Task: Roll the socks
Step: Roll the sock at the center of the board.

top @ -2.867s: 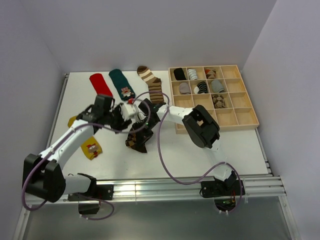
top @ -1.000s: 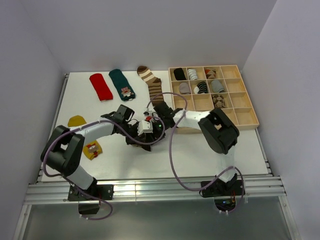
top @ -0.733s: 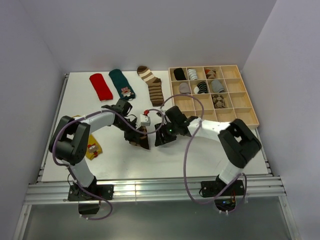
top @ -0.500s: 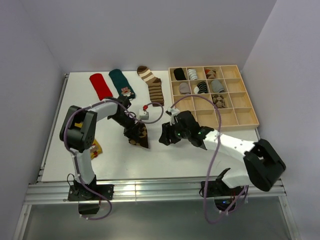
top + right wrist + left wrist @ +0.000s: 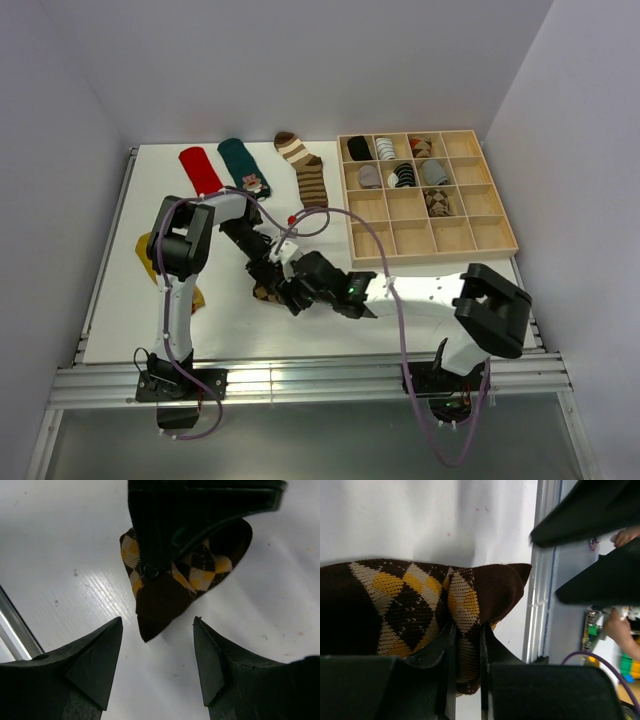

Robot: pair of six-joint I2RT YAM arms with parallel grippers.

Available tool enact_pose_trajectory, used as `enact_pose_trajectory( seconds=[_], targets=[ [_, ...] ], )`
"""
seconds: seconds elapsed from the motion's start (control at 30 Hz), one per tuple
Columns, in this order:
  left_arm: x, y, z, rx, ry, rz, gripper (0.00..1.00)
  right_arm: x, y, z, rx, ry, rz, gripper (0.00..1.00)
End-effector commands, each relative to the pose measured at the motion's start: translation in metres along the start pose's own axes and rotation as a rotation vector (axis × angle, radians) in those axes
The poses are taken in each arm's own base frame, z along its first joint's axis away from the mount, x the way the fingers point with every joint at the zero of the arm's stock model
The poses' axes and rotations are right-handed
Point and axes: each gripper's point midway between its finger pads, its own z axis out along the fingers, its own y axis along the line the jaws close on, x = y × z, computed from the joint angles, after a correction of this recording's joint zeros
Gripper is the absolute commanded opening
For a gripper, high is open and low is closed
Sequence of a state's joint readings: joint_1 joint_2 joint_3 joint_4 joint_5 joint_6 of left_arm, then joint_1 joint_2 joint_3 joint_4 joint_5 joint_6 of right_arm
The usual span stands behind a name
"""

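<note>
Brown argyle-patterned fabric sock (image 5: 264, 294): bunched up on the white tabletop (image 5: 230, 325), a little toward 7 o'clock from its middle.
Left gripper (image 5: 466, 642): closed on a fold of the argyle sock, with the knit pinched between both fingers.
Right gripper (image 5: 157, 622): jaws wide apart and holding nothing. In the top view it sits just at the sock's 3 o'clock side. Its wrist view shows the sock's dark pointed end near the gap, touching neither finger.
Plain red sock (image 5: 203, 170), dark teal sock (image 5: 245, 168), brown-and-cream striped sock (image 5: 305, 170): lying flat in a row along the tabletop's 11 to 12 o'clock edge, well apart from both grippers.
Mustard yellow sock (image 5: 145, 244): at 9 o'clock, partly hidden behind the left arm.
Pale wooden compartment tray (image 5: 463, 234): at 2 o'clock, with rolled socks (image 5: 405, 176) in its far compartments.
</note>
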State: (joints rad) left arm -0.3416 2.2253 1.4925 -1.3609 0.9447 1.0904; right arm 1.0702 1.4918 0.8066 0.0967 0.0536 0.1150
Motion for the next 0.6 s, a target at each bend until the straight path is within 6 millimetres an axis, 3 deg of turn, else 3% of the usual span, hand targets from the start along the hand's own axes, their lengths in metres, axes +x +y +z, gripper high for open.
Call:
enact_pose_trajectory(
  seconds=[0.0,0.3,0.57],
  targets=[
    [0.028,0.012,0.004,-0.008,0.123,0.025,0.00,-0.021,0.002,0.011,0.076,-0.029,-0.117,0.66],
    [0.028,0.012,0.005,-0.004,0.125,0.014,0.00,-0.017,0.017,0.036,0.062,0.021,-0.195,0.66],
    [0.025,0.015,0.005,-0.011,0.127,0.015,0.00,0.001,0.021,0.055,0.059,0.066,-0.213,0.67]
  ],
)
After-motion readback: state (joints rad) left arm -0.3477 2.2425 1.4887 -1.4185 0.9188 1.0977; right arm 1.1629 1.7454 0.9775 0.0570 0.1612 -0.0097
